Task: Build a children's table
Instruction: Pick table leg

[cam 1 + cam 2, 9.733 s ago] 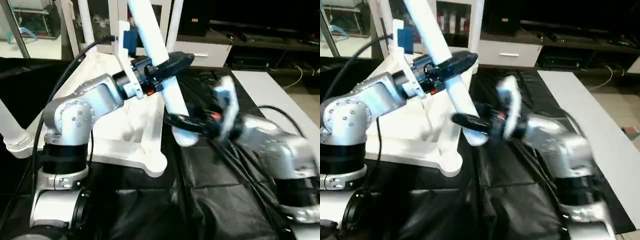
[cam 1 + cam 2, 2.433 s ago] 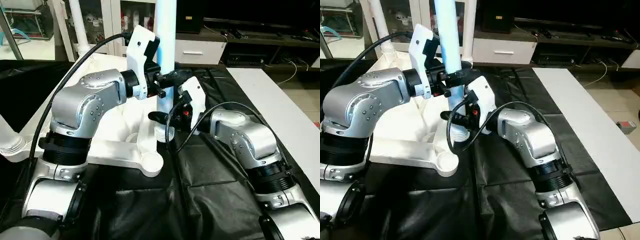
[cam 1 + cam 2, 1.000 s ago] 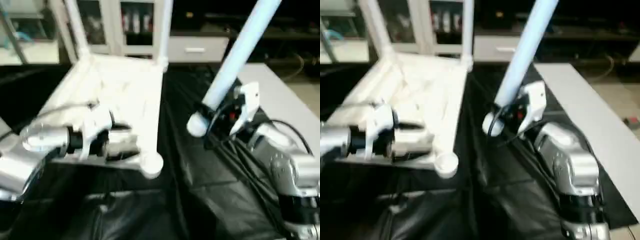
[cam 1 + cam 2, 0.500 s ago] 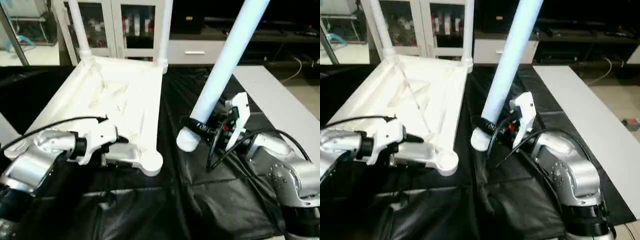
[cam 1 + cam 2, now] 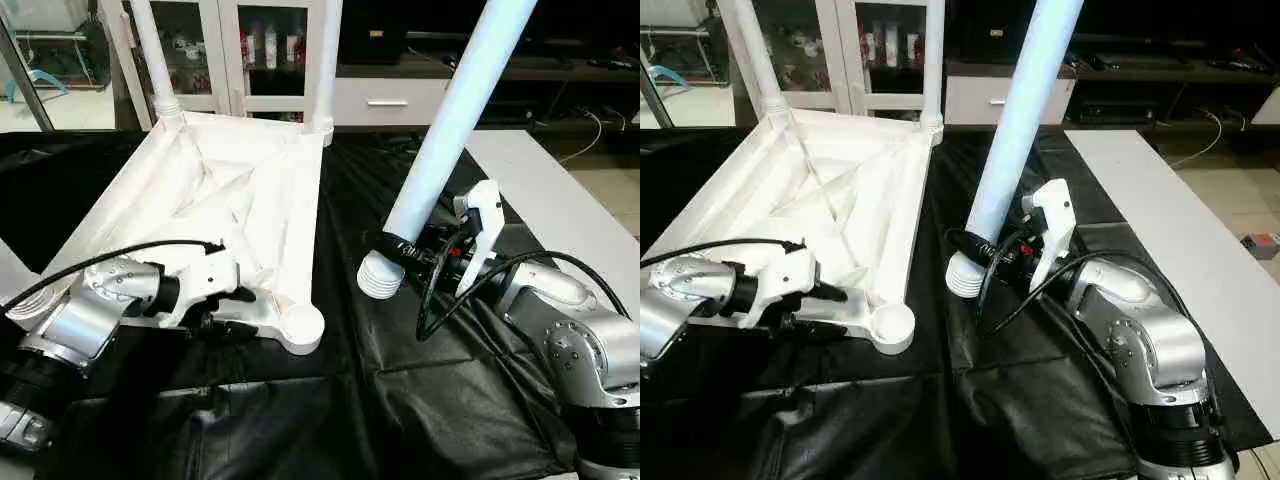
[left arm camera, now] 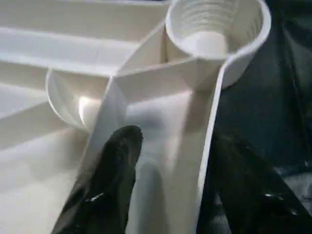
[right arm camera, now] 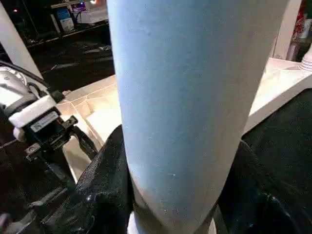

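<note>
The children's table top lies upside down, ribs up, with two white legs standing in its far corner sockets. The near right socket holds nothing. My left gripper is at the top's near rim beside that socket. It is open, with its fingers on either side of the rim wall. My right gripper is shut on another leg, just above its ribbed lower end. That leg hangs over the black cloth, to the right of the top, tilted up and to the right.
A black cloth covers the work surface. A white board runs along its right side. A ribbed white end shows at the left edge. Glass-door cabinets and a dark low bench stand behind. Cables loop from both wrists.
My left gripper has let go of the leg, dropped to the top's near rim and narrowed its fingers around it. The right gripper has swung the leg from upright to tilted, right of the top.
</note>
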Available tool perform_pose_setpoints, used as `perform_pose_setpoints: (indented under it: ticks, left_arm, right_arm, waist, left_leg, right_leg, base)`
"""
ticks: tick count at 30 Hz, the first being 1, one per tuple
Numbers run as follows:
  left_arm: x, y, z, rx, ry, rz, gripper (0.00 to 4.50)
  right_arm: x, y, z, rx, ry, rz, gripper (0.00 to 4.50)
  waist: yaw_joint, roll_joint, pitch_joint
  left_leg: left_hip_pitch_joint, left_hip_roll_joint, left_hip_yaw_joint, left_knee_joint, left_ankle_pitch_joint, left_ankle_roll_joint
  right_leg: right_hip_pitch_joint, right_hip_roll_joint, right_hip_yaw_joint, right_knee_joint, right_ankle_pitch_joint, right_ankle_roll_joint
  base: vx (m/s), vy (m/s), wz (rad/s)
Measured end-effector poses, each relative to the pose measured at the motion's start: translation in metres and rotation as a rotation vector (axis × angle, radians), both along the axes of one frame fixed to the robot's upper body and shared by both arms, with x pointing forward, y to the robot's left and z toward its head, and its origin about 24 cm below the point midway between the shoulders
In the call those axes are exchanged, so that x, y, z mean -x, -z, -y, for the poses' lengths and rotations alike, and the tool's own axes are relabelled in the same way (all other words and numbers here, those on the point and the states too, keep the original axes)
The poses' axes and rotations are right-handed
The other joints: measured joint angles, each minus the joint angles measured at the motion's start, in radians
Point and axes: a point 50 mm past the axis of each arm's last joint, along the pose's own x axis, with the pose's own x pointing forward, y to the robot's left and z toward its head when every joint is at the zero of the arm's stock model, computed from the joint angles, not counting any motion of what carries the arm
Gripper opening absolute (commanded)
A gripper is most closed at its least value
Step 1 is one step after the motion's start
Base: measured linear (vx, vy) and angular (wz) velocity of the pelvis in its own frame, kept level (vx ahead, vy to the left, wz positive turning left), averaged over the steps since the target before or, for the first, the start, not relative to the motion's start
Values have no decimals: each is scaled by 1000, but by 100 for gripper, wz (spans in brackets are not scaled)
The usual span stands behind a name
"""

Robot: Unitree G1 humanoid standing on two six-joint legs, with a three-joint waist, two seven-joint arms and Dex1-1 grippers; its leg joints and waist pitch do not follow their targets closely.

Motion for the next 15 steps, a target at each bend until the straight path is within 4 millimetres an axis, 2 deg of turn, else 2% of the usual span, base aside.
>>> perform_pose_setpoints:
  ticks: [5,15]
  left_arm:
    - [-1,-1,-4,-25,23,-26,173]
    - [0,0,-7,-53,48,-44,101]
  right_arm:
    - [0,0,0,4,-1,0,186]
    - [0,0,1,6,0,0,186]
  waist:
    - [-1,0,0]
    - [0,0,0]
  left_leg:
    - [0,0,0,0,0,0]
    - [0,0,0,0,0,0]
  right_leg:
    - [0,0,0,0,0,0]
    - [0,0,0,0,1,-2]
  base:
    - [0,0,0]
    - [0,0,0]
